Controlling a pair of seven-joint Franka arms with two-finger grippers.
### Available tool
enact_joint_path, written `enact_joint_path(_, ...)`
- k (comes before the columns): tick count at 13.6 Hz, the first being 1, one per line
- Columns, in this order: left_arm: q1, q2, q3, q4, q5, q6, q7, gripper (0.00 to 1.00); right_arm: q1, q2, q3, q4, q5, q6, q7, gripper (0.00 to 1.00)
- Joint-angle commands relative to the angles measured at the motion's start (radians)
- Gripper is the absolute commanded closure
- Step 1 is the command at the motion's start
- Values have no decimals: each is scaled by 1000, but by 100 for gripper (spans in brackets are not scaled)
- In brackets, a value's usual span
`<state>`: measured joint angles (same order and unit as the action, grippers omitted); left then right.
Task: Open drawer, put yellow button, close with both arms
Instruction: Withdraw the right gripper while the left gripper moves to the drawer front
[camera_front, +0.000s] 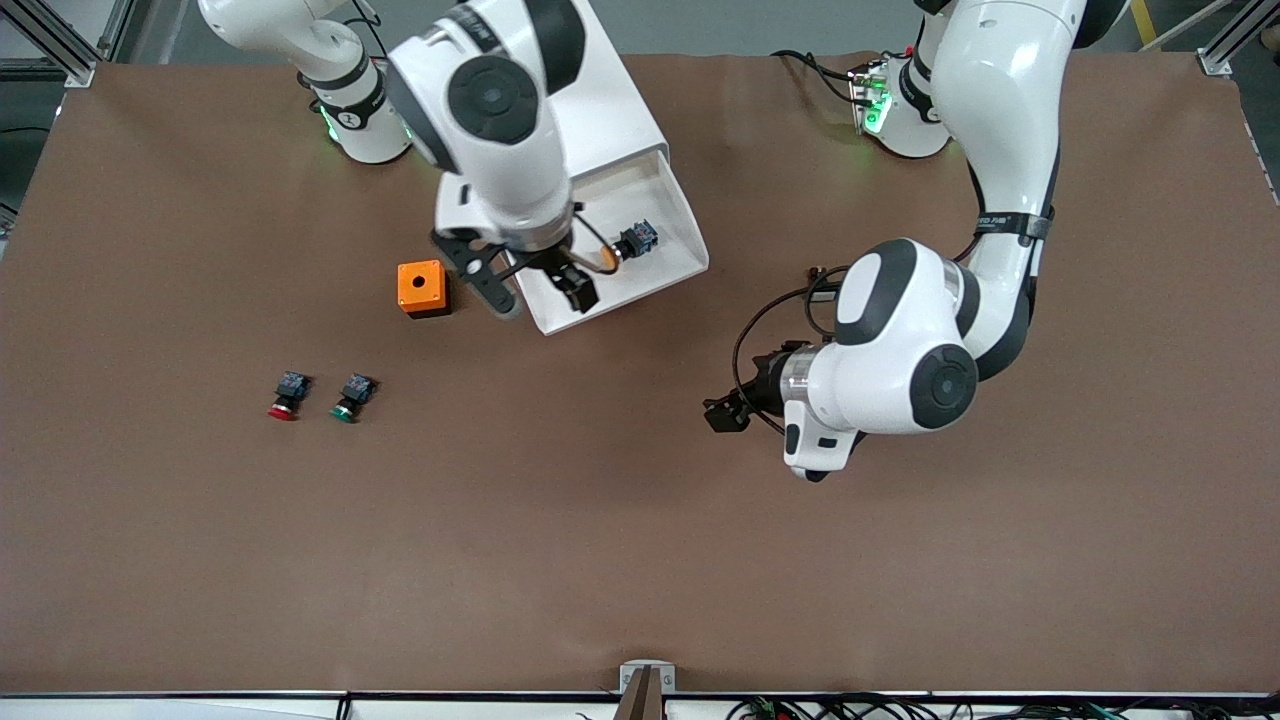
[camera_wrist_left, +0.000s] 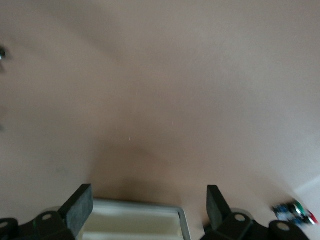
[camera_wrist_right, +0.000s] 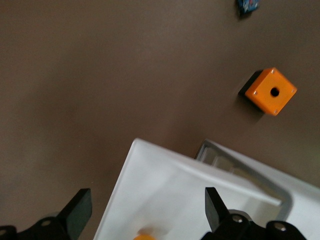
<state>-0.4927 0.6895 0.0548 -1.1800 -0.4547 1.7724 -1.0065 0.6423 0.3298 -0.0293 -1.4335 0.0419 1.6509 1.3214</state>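
The top drawer (camera_front: 655, 195) of the white cabinet (camera_front: 620, 110) stands pulled out toward the front camera. The yellow button (camera_front: 622, 246) lies on its side in the drawer's white tray. My right gripper (camera_front: 545, 300) hangs open and empty over the drawer's front part, clear of the button. In the right wrist view (camera_wrist_right: 146, 200) its fingers are wide apart above the tray (camera_wrist_right: 165, 200), with the yellow cap (camera_wrist_right: 145, 236) at the frame's edge. My left gripper (camera_front: 718, 412) is open and empty, high over bare table toward the left arm's end, and waits; it also shows in the left wrist view (camera_wrist_left: 149, 197).
An orange box with a hole (camera_front: 422, 287) sits beside the drawer toward the right arm's end, also in the right wrist view (camera_wrist_right: 272, 91). A red-capped button (camera_front: 287, 394) and a green-capped button (camera_front: 352, 396) lie nearer the front camera. A white, grey-rimmed edge (camera_wrist_left: 135, 220) shows between the left fingers.
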Motion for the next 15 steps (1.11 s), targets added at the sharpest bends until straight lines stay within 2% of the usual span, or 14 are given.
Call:
enact_joint_path(1, -75, -27, 8, -32, 144, 79, -7, 0, -133, -69, 17, -2, -5, -101, -268, 0)
enact_joint_path(4, -128, -27, 8, -35, 246, 90, -44, 0, -278, -123, 17, -4, -7, -181, -526, 0)
enact_joint_path(7, -173, -28, 10, -46, 260, 85, -131, 0, -430, -155, 17, -5, -8, -238, -802, 0)
enact_joint_path(10, -222, -28, 7, -47, 272, 81, -133, 0, -562, -179, 17, -10, -33, -278, -1032, 0)
enact_joint_path(15, -247, -28, -50, -49, 255, 41, -124, 0, -757, -193, 17, -7, -39, -306, -1336, 0)
